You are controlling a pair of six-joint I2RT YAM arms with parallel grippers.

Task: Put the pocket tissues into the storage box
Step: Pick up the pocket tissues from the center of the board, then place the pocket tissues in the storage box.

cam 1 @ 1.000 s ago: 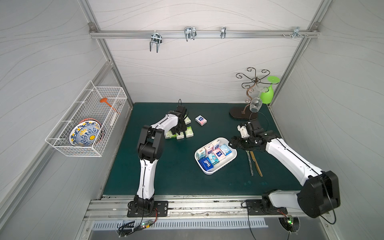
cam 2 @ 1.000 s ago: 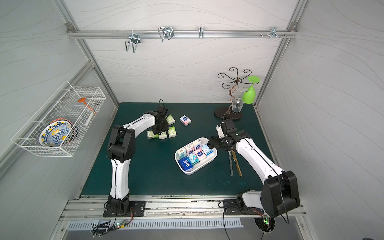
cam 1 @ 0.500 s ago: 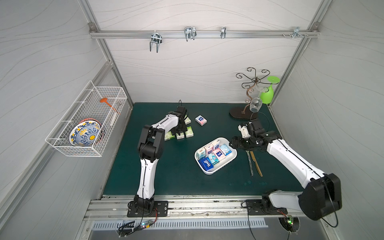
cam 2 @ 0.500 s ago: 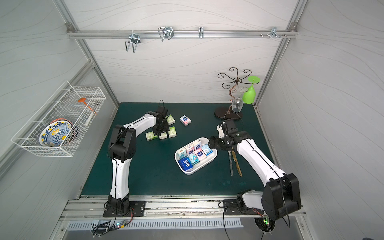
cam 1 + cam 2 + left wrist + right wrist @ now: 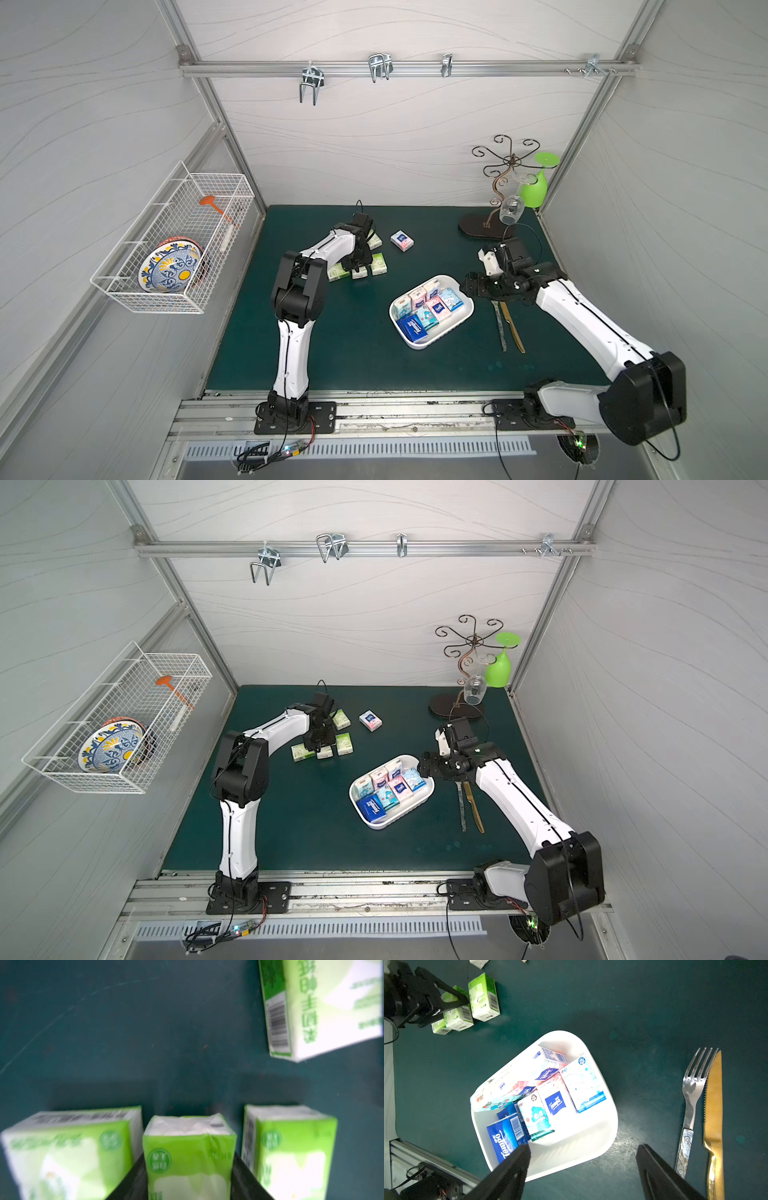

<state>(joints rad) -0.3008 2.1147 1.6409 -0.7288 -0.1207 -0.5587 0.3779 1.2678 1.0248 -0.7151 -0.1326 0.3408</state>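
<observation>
Grip looks made: the left gripper (image 5: 189,1159) presses its jaws on the flanks of a green packet (image 5: 187,1132), whose long axis seems to run along the fingers. Just outside each finger stand neighbour packets (image 5: 68,1142), so a straight lift looks safest; a fourth packet (image 5: 324,1007) lies further ahead. Well apart, toward the right arm, sits the box (image 5: 449,330), part filled, bare along one side. Over its corner hangs the right gripper (image 5: 582,1147), spread and empty, with fork (image 5: 691,1093) and knife (image 5: 714,1095) beside it on the mat (image 5: 353,340)
</observation>
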